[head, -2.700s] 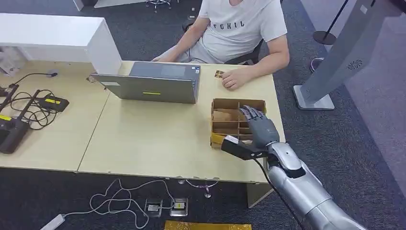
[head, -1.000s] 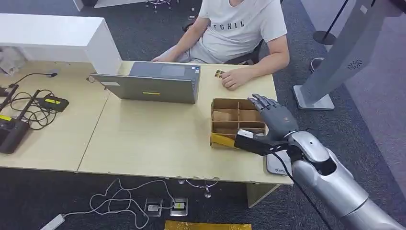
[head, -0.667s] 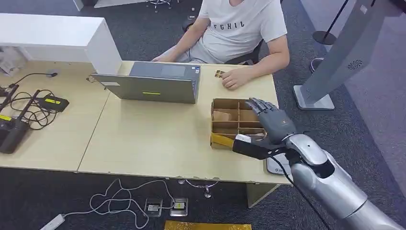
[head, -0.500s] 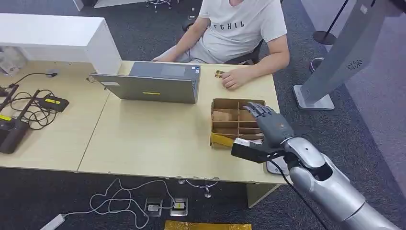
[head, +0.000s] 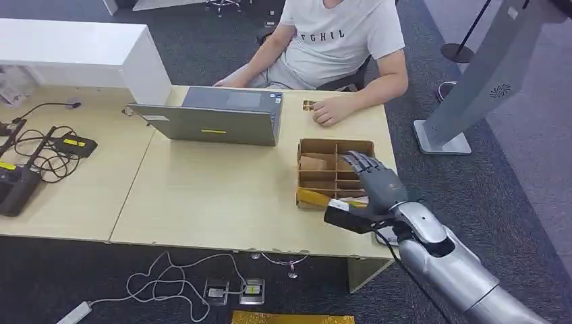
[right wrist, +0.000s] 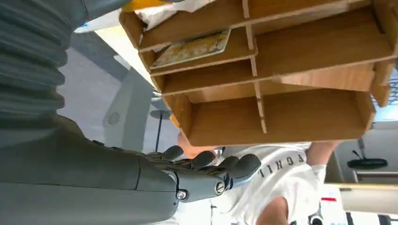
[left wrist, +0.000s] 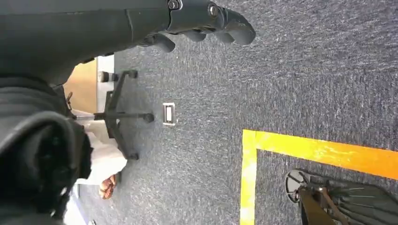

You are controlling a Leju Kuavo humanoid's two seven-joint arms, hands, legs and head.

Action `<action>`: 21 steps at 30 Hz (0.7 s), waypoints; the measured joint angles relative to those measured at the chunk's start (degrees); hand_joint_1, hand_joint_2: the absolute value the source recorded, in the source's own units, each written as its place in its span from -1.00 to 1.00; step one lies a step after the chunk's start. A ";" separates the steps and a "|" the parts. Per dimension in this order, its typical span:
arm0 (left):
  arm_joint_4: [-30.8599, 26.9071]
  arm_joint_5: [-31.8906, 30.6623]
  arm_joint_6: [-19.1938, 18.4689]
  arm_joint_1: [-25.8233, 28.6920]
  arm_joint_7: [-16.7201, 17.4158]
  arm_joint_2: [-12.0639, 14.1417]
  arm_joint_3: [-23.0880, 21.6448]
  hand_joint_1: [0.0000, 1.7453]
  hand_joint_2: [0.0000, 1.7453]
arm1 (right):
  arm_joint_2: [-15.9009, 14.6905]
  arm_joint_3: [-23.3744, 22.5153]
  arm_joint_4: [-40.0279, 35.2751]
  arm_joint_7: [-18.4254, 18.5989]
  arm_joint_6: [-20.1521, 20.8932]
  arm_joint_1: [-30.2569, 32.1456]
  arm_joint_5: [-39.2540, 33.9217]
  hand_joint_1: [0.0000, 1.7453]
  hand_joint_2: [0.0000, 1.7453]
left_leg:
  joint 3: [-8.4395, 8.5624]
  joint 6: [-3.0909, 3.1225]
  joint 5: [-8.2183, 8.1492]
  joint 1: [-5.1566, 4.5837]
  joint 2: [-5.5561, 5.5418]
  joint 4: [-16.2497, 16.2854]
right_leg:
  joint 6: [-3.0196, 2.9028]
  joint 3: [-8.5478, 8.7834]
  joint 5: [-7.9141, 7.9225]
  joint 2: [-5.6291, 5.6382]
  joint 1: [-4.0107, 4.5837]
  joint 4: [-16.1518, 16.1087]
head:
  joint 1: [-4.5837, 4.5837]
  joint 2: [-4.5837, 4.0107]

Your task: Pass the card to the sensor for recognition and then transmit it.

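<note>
Right robot hand, fingers spread and holding nothing, hovers over the divided wooden box at the table's three o'clock edge; left robot hand hangs with open fingers

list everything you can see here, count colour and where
desk: 1, pale wood, centre
divided box: 1, brown cardboard, right part of desk
card: 1, yellowish print, lying in a box compartment
laptop: 1, grey, open, far side of desk
small card: 1, gold-brown, by the person's hand
cables and black devices: several, left end of desk
white cabinet: 1, far left
grey stand: 1, on floor at right
person: 1, white T-shirt, seated behind desk
right hand: grey, open, over the box's near right corner
left hand: dark, hanging above carpet, fingers open
</note>
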 joint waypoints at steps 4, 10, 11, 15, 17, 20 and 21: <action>0.00 -0.11 0.04 0.00 0.00 -0.02 0.00 -1.00 -1.00 | 0.17 -0.04 0.42 0.48 0.24 0.54 0.13 -1.00 1.00 | 0.00 0.00 0.00 0.00 0.00 0.00 | 0.00 0.00 0.00 0.01 0.00 0.00 | 0.00 0.00; 0.00 -0.07 0.17 0.00 0.00 -0.04 0.00 -1.00 -1.00 | 0.52 -0.04 0.87 0.65 0.92 0.66 0.63 -1.00 1.00 | 0.01 0.00 0.00 0.00 0.00 0.00 | 0.00 0.01 0.00 0.01 0.00 0.00 | 0.00 0.02; 0.00 -0.07 0.20 0.00 0.00 -0.02 0.00 -1.00 -1.00 | 0.63 -0.04 0.90 0.65 1.14 0.71 0.70 -1.00 1.00 | 0.01 0.00 0.00 0.00 0.00 0.00 | 0.00 0.01 0.00 0.00 0.00 0.00 | 0.00 0.00; 0.00 -0.07 0.17 0.00 0.00 -0.02 0.00 -1.00 -1.00 | 0.87 -0.11 0.90 0.70 1.68 0.75 1.40 -1.00 1.00 | 0.01 0.00 0.00 0.00 0.00 0.00 | 0.00 0.00 0.00 0.00 0.00 0.00 | 0.00 0.00; 0.00 -0.09 0.11 0.00 0.11 -0.02 0.00 -1.00 -1.00 | 0.96 -0.13 0.89 0.83 1.77 0.75 1.64 -1.00 1.00 | 0.01 0.00 0.00 0.00 0.00 0.00 | 0.00 0.00 0.00 0.01 0.00 0.00 | 0.00 0.02; 0.00 -0.09 0.07 -0.01 0.20 -0.02 0.00 -1.00 -1.00 | 1.03 -0.13 0.87 1.20 2.19 0.76 1.66 -1.00 1.00 | 0.01 0.00 0.00 0.00 0.00 0.00 | 0.00 0.00 0.00 0.01 0.00 0.00 | 0.00 0.00; 0.00 -0.09 0.07 0.00 0.17 -0.02 0.00 -1.00 -1.00 | 1.05 -0.15 0.87 1.27 2.32 0.79 1.68 -1.00 1.00 | 0.01 0.00 0.00 0.00 0.00 0.00 | 0.00 0.00 0.00 0.01 0.00 0.00 | 0.00 0.00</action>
